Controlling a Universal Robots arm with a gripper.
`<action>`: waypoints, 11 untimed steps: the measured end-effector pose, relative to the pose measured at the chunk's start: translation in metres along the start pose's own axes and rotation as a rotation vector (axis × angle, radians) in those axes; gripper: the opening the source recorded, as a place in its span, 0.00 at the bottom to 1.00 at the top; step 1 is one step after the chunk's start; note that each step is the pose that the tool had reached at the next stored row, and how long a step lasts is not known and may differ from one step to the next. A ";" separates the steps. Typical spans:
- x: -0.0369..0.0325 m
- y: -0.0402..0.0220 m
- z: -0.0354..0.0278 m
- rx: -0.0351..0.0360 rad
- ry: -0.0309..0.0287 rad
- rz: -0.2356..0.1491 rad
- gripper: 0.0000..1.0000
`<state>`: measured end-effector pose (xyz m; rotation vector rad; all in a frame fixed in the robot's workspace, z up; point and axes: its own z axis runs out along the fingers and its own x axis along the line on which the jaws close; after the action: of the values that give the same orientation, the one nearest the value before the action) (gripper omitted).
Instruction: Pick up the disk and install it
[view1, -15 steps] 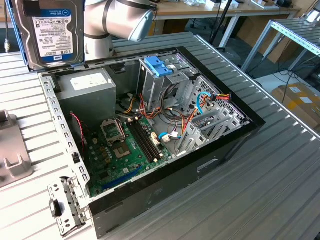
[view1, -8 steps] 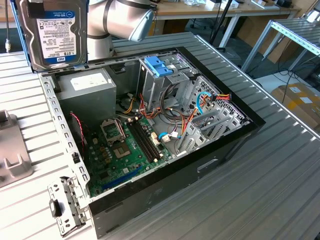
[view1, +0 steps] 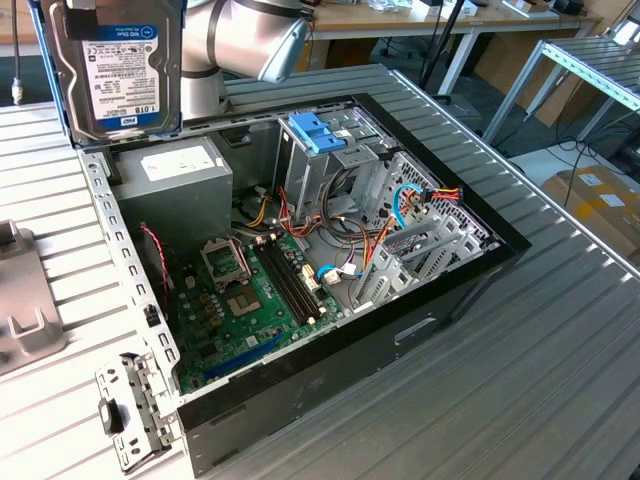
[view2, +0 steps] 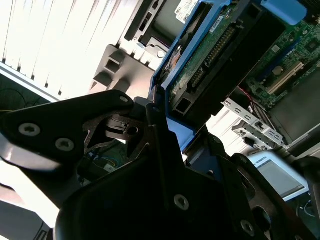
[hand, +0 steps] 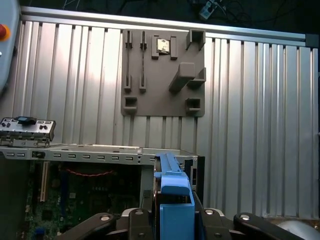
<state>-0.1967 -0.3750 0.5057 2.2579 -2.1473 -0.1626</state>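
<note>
The disk (view1: 115, 70) hangs label-out high over the back left corner of the open computer case (view1: 300, 400) in the exterior view. It has a dark body in a bright blue carrier. In the first wrist view my gripper (hand: 175, 222) is shut on the disk (hand: 174, 200), with the blue carrier clamped between the black fingers (hand: 137, 220). The second wrist view shows the disk's green circuit-board side (view2: 210, 60) and the blue frame running into my gripper (view2: 162, 125). The silver arm (view1: 250, 40) stands behind the disk.
Inside the case are a grey power supply (view1: 175, 165), a green motherboard (view1: 250, 290), a metal drive cage with a light-blue bracket (view1: 318, 130) and loose cables (view1: 400, 215). A grey fixture plate (hand: 162, 75) lies on the ribbed table, and a small metal bracket (view1: 130, 410) by the case corner.
</note>
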 end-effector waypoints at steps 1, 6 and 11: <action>0.0004 -0.0005 0.0001 -0.0001 0.0000 0.000 0.37; 0.0032 -0.0038 0.0003 -0.0008 -0.0001 0.000 0.37; 0.0058 -0.0067 0.0004 -0.0014 -0.0002 0.000 0.37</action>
<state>-0.1899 -0.3803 0.5043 2.2571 -2.1467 -0.1643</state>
